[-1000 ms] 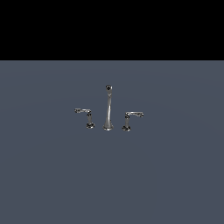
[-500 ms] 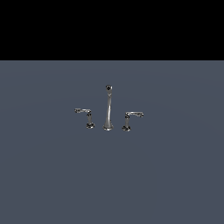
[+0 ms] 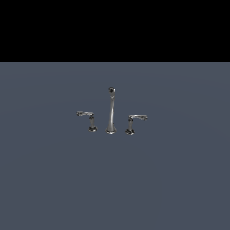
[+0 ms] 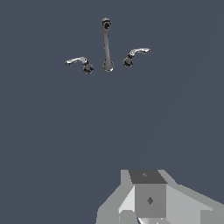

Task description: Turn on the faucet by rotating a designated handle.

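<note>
Outside, in the exterior view, the faucet (image 3: 110, 112) stands near the middle of a flat grey floor (image 3: 179, 179), with wide free room on every side. Its handle (image 3: 88, 119), with the thin dim lever, is just beside the spout on the exterior view's left; the twin (image 3: 134, 122) is on the right. No arm shows. In the wrist view the gripper (image 4: 148, 218) is cut by the picture's edge, well apart from the faucet (image 4: 106, 43), handle (image 4: 81, 64) and twin (image 4: 134, 56); I cannot tell whether its fingers are apart.
</note>
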You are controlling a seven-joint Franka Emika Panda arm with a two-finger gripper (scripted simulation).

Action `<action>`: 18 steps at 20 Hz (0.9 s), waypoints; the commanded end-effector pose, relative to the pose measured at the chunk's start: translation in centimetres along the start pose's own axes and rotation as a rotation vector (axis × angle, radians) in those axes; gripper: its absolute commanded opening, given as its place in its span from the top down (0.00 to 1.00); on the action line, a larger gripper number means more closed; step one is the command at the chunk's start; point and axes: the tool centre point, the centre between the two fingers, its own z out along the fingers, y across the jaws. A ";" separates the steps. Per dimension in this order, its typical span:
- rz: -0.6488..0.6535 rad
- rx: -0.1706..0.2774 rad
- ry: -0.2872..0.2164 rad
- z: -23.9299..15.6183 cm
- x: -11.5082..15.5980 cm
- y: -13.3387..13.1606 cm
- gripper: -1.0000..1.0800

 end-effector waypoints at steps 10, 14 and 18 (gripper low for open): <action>0.239 0.007 -0.009 5.4 2.1 -5.2 1.00; 0.321 0.009 -0.013 7.2 3.2 -6.8 1.00; 0.400 0.012 -0.016 9.0 4.3 -8.4 1.00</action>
